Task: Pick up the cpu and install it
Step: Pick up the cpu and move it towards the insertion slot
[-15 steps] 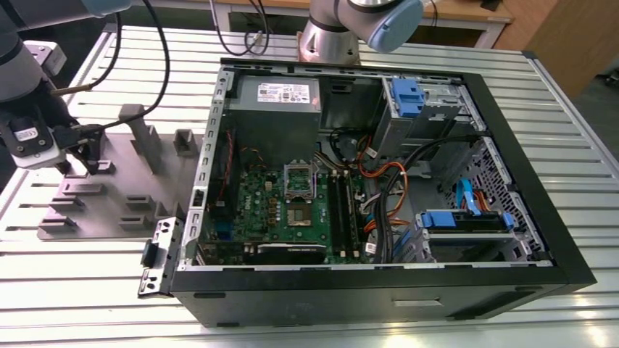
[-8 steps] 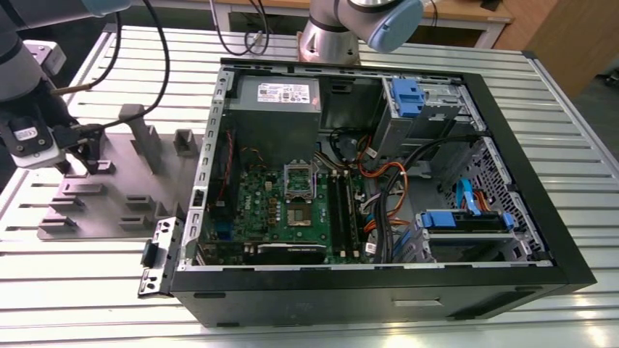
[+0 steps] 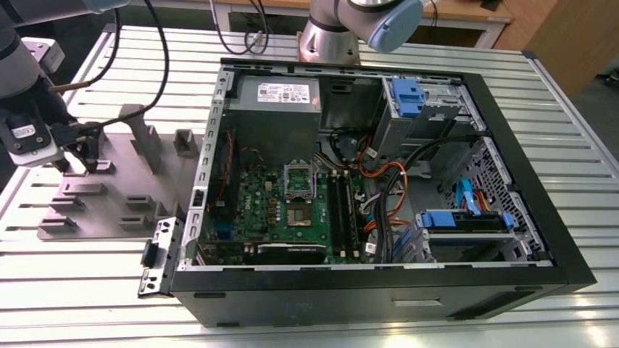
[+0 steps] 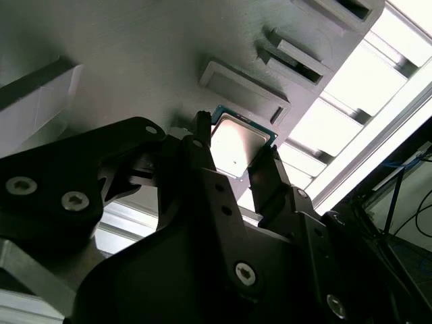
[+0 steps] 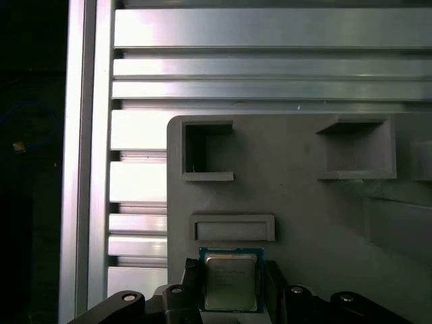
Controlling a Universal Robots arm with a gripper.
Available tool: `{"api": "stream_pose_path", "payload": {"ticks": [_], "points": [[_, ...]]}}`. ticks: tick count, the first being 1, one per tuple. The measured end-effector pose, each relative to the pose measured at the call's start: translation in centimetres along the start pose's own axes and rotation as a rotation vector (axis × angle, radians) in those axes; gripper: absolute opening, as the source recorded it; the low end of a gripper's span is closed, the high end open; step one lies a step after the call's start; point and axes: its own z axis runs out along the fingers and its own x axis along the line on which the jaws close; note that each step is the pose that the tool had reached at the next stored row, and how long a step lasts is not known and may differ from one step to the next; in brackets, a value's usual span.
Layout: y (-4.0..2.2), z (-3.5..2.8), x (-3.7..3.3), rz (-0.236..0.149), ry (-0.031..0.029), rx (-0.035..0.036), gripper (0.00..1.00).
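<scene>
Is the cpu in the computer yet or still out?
Out: the cpu sits in the gripper over the grey plate, outside the computer case.

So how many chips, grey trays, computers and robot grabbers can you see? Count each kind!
Small flat square chip with silver metal lid: 1
Grey plastic fixture plate with raised blocks: 1
Open black metal computer case: 1
Black tool, shut on the chip: 1
Total: 4

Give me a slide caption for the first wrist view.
The cpu clamped in the end effector, near the edge of the fixture plate.
</scene>
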Motion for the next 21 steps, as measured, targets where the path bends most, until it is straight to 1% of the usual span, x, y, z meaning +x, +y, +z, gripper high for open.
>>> {"api": "stream_pose_path", "payload": {"ticks": [21], "points": [[0.05, -1.01, 0.03, 0.0, 0.0, 0.0, 0.47]]}}
